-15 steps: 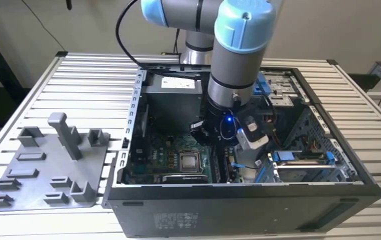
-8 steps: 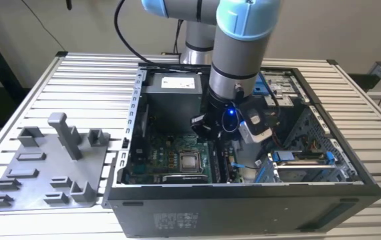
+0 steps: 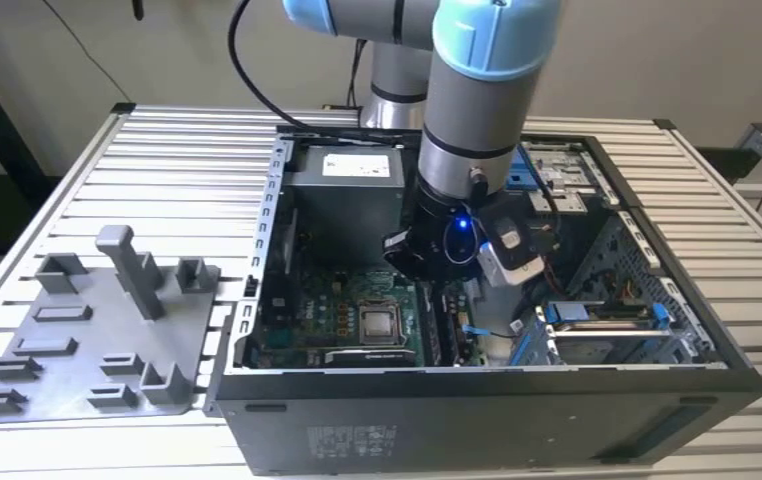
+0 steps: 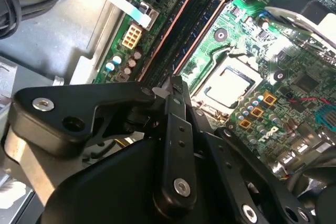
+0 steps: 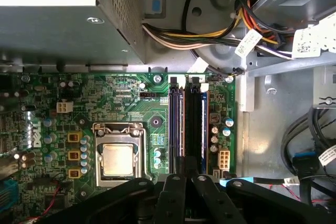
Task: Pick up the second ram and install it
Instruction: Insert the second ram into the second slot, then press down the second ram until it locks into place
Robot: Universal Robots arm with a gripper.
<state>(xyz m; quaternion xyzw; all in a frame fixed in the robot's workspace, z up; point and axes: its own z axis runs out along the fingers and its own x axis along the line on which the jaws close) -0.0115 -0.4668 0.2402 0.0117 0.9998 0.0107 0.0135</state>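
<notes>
Found the gripper [image 5: 187, 178] low inside the open computer case [image 3: 488, 425], tips set right at the near end of the two long memory slots [image 5: 177, 124] on the green motherboard [image 5: 105, 90]. Could not tell from either wrist view how far apart the tips stood, nor whether anything sat between them: in the second wrist view saw them edge-on [image 4: 176, 85], one hiding the other. Could not pick out the second ram with any certainty; judged it either pinched under the gripper, hidden by the black linkage, or already standing in the slot nearer the case wall [image 5: 195, 124], which looked darker and fuller than its bluish neighbour. Noted the processor socket [image 5: 118, 158] just beside the slots and the power supply [image 5: 52, 24] beyond their far end. Further out, in the exterior view, saw the arm [image 3: 481, 130] reaching straight down into the case, and a grey parts fixture [image 3: 88, 330] lying well apart toward the exterior view's left on the slatted surface [image 3: 154, 160]. Judged the picking-up as done and the work as standing at the seating stage; could not confirm the stick as pressed home or latched.
</notes>
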